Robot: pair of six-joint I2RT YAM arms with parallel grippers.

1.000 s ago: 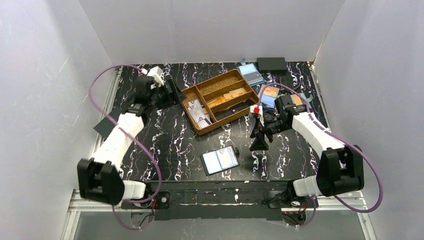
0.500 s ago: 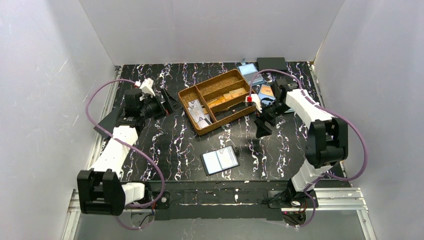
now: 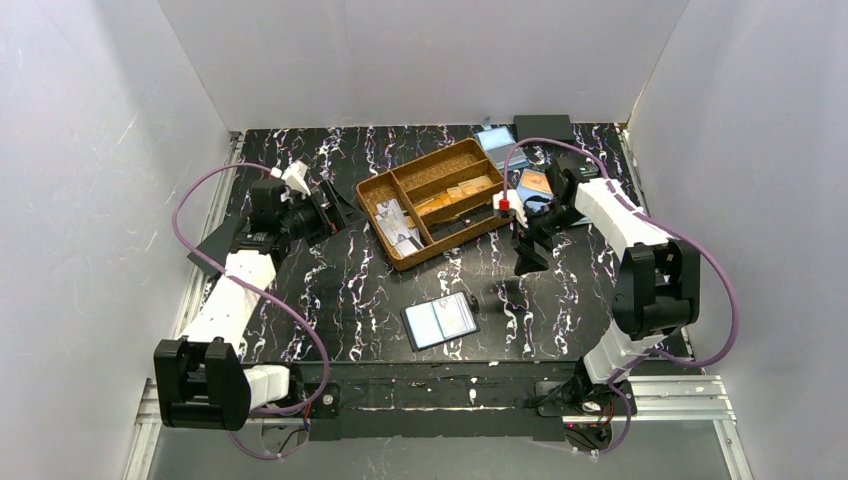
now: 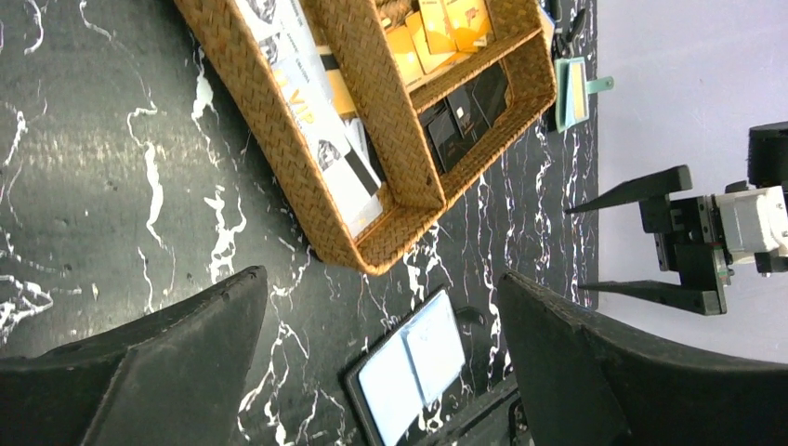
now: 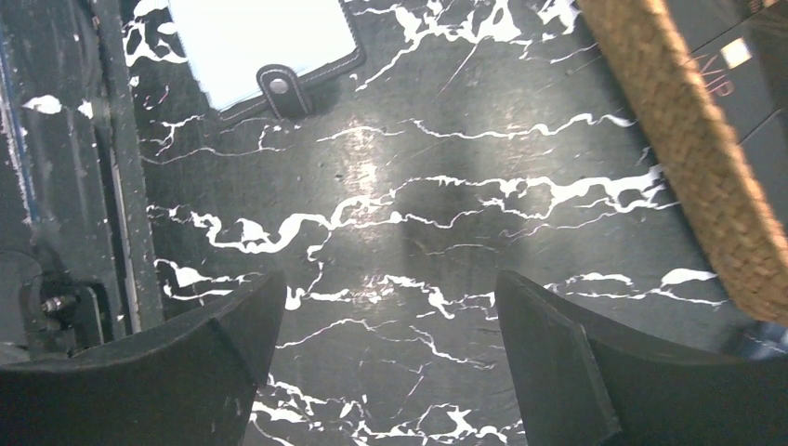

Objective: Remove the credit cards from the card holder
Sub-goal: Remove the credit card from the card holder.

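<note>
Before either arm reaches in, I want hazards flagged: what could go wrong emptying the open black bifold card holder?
1. The open black bifold card holder lies loose on the glossy marbled table; a one-gripper pull may drag it instead of freeing its pale cards.
2. The open right gripper hangs beside the brown woven tray, and could clip its rim.

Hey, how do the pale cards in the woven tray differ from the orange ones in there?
Colour: the pale cards are whitish with dark print, the orange cards orange-tan. Place: the pale cards lie in the end compartment, the orange cards in a long middle one. Size: the pale cards look larger than the orange cards. Both lie inside the woven tray.
</note>
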